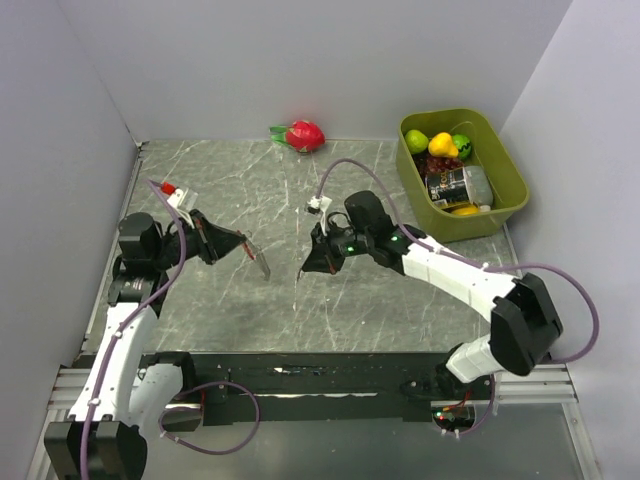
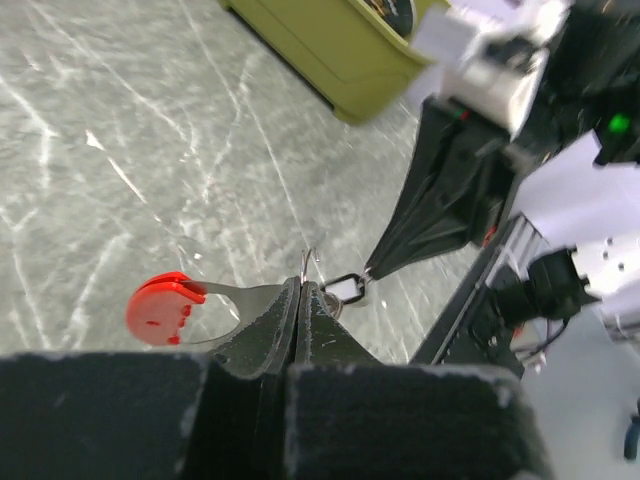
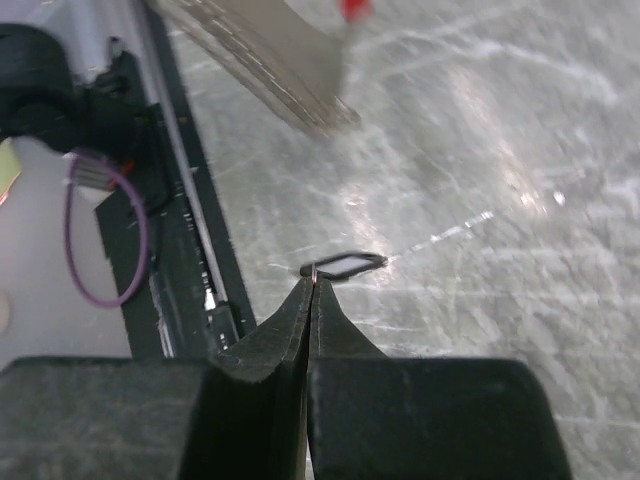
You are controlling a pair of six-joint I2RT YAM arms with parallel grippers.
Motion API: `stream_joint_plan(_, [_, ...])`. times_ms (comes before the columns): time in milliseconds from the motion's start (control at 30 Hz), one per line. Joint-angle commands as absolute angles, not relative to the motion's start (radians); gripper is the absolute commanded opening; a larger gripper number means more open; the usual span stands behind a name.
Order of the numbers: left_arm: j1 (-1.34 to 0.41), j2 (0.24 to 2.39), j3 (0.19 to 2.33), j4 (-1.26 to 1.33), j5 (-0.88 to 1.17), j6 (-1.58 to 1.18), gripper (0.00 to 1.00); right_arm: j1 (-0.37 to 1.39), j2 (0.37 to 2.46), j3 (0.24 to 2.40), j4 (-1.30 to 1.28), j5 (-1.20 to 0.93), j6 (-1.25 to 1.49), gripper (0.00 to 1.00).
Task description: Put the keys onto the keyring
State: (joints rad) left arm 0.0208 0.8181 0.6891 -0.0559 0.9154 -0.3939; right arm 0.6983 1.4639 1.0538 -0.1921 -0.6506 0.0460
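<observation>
The left gripper (image 2: 303, 287) is clamped shut on the keyring (image 2: 162, 310), arm reaching toward the green bin (image 1: 485, 222). The right gripper (image 3: 310, 287), pointing away from the bin, pinches the tiny key (image 3: 347, 264).

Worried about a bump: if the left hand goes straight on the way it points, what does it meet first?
The right hand, probably at the key it pinches, though depth is unclear.
</observation>
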Motion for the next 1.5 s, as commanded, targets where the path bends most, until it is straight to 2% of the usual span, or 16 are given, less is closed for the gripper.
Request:
stream_joint_plan(0, [-0.043,0.81,0.73,-0.066,0.976,-0.338,0.01,0.69,1.375,1.02,-0.158,-0.779,-0.057,0.0])
stream_joint_plan(400, [-0.179,0.773,0.741,-0.083,1.061,-0.243,0.01,0.681,1.244,1.008,-0.107,-0.997,-0.064,0.0])
stream_joint_plan(767, [-0.21,0.752,0.732,-0.075,1.062,-0.232,0.01,0.681,1.25,1.051,-0.118,-0.989,-0.04,0.0])
stream_joint_plan(1467, [-0.34,0.765,0.772,-0.21,0.847,-0.149,0.01,0.755,1.407,1.275,-0.304,-0.936,-0.074,0.0])
